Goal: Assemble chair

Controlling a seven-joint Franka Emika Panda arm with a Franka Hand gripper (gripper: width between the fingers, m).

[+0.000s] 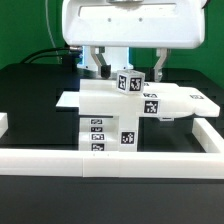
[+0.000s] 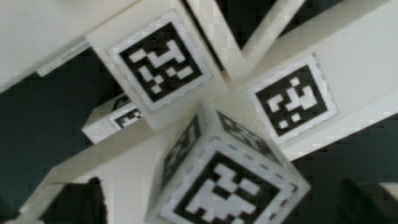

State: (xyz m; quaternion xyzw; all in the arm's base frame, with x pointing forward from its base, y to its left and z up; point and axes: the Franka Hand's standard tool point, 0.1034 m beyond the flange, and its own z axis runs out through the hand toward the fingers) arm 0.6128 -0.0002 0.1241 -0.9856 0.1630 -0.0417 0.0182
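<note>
The chair parts stand stacked at the middle of the exterior view. A flat white slab (image 1: 105, 98) lies on a tagged block (image 1: 108, 135). Another tagged slab (image 1: 175, 103) reaches toward the exterior view's right. A small tagged cube stands on top, and in the wrist view it fills the near part (image 2: 231, 178). Two more tagged parts (image 2: 157, 60) (image 2: 294, 95) show behind it there. My gripper (image 1: 130, 70) hangs over the cube with one finger (image 1: 101, 66) on each side, set wider than the cube, open. My dark fingertips show at the bottom corners of the wrist view.
A long plain white border rail (image 1: 110, 162) runs along the front and turns back at the exterior view's right (image 1: 208, 128) and left (image 1: 4, 125). The table (image 1: 30, 95) is black. Cables hang at the back left.
</note>
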